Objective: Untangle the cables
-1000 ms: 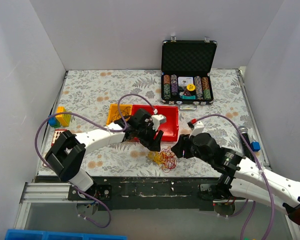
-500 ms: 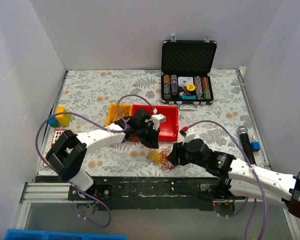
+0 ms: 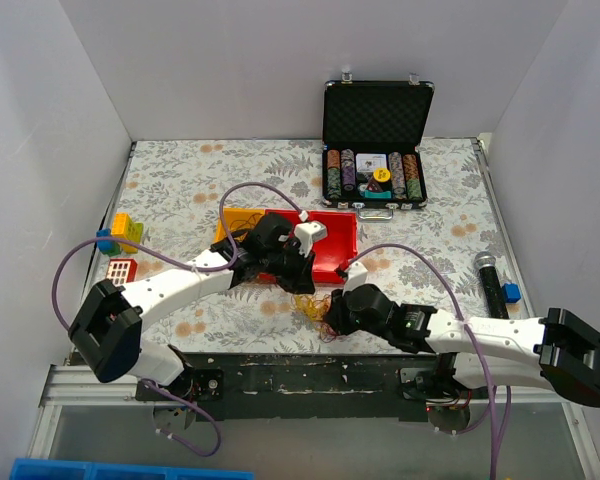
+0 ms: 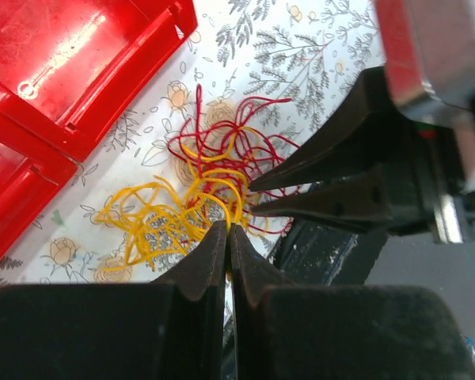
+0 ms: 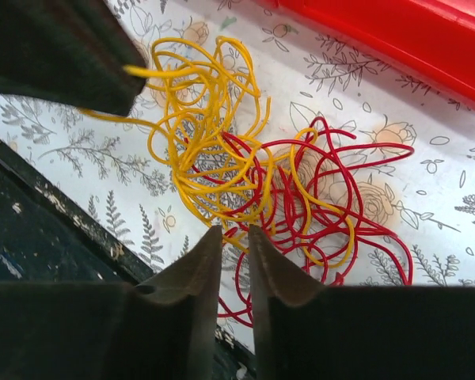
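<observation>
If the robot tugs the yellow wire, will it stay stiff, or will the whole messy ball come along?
Probably floppy: the yellow cables lie in loose, curly loops. The red cables would likely drag along, since their loops thread through the yellow ones. The bundle looks light, just thin strands lying on the table, so it may slide when pulled.

My left gripper (image 4: 227,229) and right gripper (image 5: 233,231) crowd each other tip to tip over the cables (image 3: 320,312), so little room is left between them. The red tray (image 3: 335,250) stands close behind my left gripper on the far side, and the table's dark front edge (image 5: 32,253) runs just beside my right one. The floral tabletop (image 3: 180,180) is open to the left of the heap and to its right up to the microphone (image 3: 488,270), while the open chip case (image 3: 377,150) stands well apart at the back
</observation>
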`<state>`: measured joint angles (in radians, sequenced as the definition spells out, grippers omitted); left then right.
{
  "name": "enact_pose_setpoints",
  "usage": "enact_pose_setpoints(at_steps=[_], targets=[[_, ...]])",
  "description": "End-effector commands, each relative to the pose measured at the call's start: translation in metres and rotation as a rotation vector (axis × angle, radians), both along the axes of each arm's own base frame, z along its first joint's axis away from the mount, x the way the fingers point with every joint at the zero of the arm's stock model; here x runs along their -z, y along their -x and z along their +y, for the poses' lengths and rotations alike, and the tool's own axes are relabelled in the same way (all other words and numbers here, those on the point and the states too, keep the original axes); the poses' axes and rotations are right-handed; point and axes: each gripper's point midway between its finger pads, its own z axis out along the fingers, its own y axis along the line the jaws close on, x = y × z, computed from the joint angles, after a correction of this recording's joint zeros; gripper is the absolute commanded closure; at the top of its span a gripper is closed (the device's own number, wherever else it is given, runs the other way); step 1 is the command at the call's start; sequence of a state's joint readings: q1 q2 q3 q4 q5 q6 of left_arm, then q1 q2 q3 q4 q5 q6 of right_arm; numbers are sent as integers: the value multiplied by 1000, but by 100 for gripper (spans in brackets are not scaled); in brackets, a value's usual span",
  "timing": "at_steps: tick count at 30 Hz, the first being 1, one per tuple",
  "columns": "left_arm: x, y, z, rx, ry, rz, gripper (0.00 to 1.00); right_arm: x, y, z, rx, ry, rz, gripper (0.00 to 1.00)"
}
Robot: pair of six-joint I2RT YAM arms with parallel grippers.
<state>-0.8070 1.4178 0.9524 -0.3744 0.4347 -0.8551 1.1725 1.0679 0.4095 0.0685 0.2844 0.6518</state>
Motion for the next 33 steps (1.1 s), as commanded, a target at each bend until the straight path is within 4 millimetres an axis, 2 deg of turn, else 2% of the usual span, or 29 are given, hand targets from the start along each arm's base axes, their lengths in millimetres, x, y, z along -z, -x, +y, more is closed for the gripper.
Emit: enact_pose_setpoints(at_steps=[1,4,8,11,17,20,22,25,29,33], targets=[[-58,7,-1,60,79,-63,100,-11,-8,13,33,-64,-36,79],[-91,9,0,93,86,-101,100,3,0,8,24,-32,-15,84],[-151,14,1,133,167,-190,100,22,10,1,18,13,17,91],[-201,15,2,139,228,-261,100,33,16,-2,16,47,38,96],[-316,10,17,62,386,-513,100,54,29,-8,12,120,86,98],[-373,-2,37,-91,480,-675,100,59,35,-9,2,147,93,98],[-421,-13,58,-244,593,-820,100,61,36,-11,4,166,95,98],[-476,-18,91,-404,706,-1010,100,64,38,-13,1,180,99,98],[-533,-30,123,-593,767,-1143,100,69,42,-18,2,201,111,97],[-582,-27,156,-742,850,-1300,100,75,47,-27,5,220,119,97]])
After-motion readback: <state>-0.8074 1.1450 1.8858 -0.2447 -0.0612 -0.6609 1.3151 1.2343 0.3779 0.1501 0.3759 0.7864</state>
